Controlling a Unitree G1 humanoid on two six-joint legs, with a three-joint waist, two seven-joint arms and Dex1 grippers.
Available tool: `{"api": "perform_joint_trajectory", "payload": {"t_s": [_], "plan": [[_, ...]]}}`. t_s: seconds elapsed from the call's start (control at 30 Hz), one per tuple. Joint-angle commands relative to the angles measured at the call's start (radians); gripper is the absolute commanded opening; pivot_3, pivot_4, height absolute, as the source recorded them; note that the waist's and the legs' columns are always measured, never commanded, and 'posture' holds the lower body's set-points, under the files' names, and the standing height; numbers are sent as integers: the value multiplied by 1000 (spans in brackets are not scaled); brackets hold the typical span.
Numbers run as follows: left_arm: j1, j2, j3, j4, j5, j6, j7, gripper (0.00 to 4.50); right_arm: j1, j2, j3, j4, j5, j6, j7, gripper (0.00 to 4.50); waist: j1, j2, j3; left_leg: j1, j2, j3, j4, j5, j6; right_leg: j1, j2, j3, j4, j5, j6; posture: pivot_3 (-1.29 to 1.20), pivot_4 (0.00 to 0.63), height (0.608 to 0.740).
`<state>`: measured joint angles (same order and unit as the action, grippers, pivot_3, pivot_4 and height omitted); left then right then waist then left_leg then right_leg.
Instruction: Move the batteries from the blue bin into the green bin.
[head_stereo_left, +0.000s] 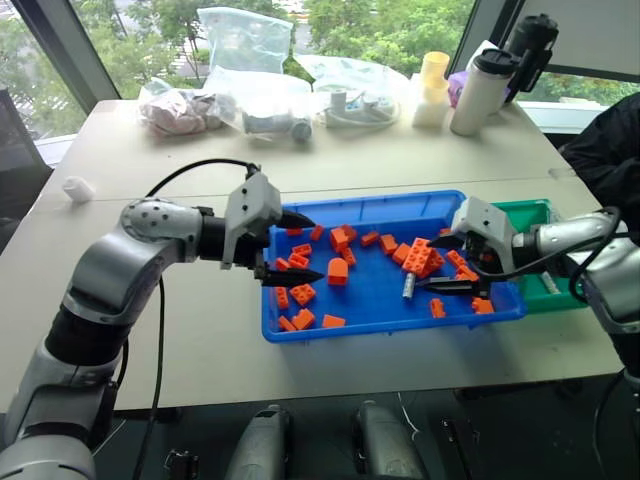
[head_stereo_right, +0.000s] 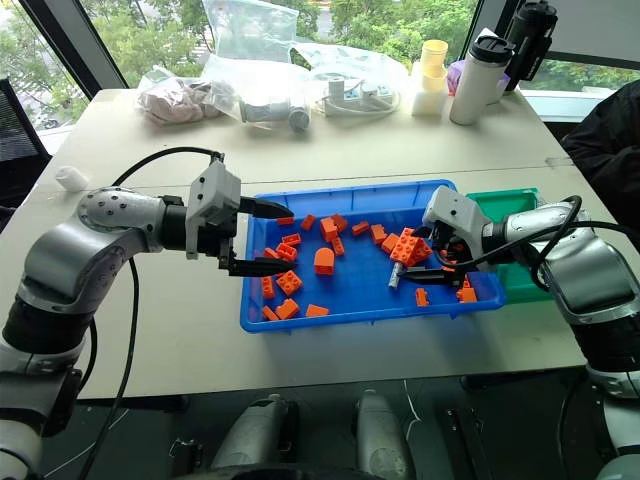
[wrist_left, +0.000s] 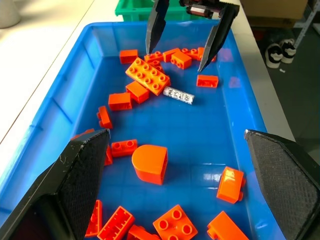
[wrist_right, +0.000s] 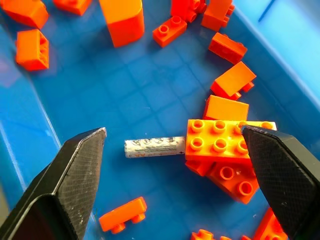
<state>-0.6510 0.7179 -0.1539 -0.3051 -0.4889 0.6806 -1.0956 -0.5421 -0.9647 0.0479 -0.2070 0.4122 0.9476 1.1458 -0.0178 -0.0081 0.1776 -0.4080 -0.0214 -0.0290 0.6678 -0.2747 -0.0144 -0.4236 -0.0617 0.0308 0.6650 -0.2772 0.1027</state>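
The blue bin (head_stereo_left: 430, 205) lies in the middle of the table, strewn with orange bricks. One silver battery (head_stereo_left: 408, 287) rests on its floor beside a long orange brick (wrist_right: 225, 142), toward the bin's right end. My right gripper (head_stereo_left: 442, 264) hangs open well above that battery (wrist_right: 154, 147) and to its right, touching nothing. At the bin's left end my left gripper (head_stereo_left: 316, 248) stands open and empty over the bricks. The green bin (head_stereo_left: 530, 215) sits against the blue bin's right end, behind my right wrist.
Plastic bags (head_stereo_left: 240, 45), a white bottle (head_stereo_left: 480, 90) and a yellow cup (head_stereo_left: 433, 85) line the table's far edge. A small white object (head_stereo_left: 78, 187) lies at the far left. A person in dark clothing (head_stereo_left: 610, 150) is at the right.
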Motion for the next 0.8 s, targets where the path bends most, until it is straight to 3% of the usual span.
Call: {"api": "perform_joint_trajectory", "payload": {"t_s": [0.03, 0.13, 0.2, 0.33, 0.6, 0.8], "plan": [[-20, 2, 7, -8, 6, -25, -5, 4500, -41, 6, -53, -59, 115, 297, -62, 4469, 5, 0, 0, 0, 0, 0, 0, 0, 0, 0, 0, 0, 0, 0, 0, 0, 150, 740], [-17, 6, 13, -11, 5, -25, -7, 4500, -75, 45, -129, -77, 225, 579, -105, 4469, 11, 0, 0, -1, -1, -1, 0, 0, 0, 0, -1, 0, -1, 0, 0, 0, 150, 740], [-10, 10, 18, -18, 3, -23, -7, 4500, -83, 62, -171, -80, 272, 657, -156, 4469, 10, 0, 0, -1, -1, -1, 0, 0, 0, 0, -1, 0, -1, 0, 0, 0, 150, 740], [7, 7, 20, -29, -3, -19, -3, 4500, -45, 48, -207, -84, 401, 667, -310, 4469, 8, 0, 0, -1, -1, -1, 0, 0, 0, 0, -1, -1, -1, 0, 0, 0, 150, 740], [23, 4, -27, -21, 58, -58, 10, 4500, 51, 217, -209, -140, 586, 667, -824, 4469, 4, -1, 0, -1, -1, 0, 0, 0, 0, 0, -1, 0, 0, 0, 0, 0, 150, 740], [21, -3, -14, -35, 44, -46, 9, 4500, 30, 267, -195, -95, 642, 667, -1039, 4469, 5, -1, 0, -1, -1, 0, 0, 0, 0, 0, -1, 0, 0, 0, 0, 0, 150, 740]]}}
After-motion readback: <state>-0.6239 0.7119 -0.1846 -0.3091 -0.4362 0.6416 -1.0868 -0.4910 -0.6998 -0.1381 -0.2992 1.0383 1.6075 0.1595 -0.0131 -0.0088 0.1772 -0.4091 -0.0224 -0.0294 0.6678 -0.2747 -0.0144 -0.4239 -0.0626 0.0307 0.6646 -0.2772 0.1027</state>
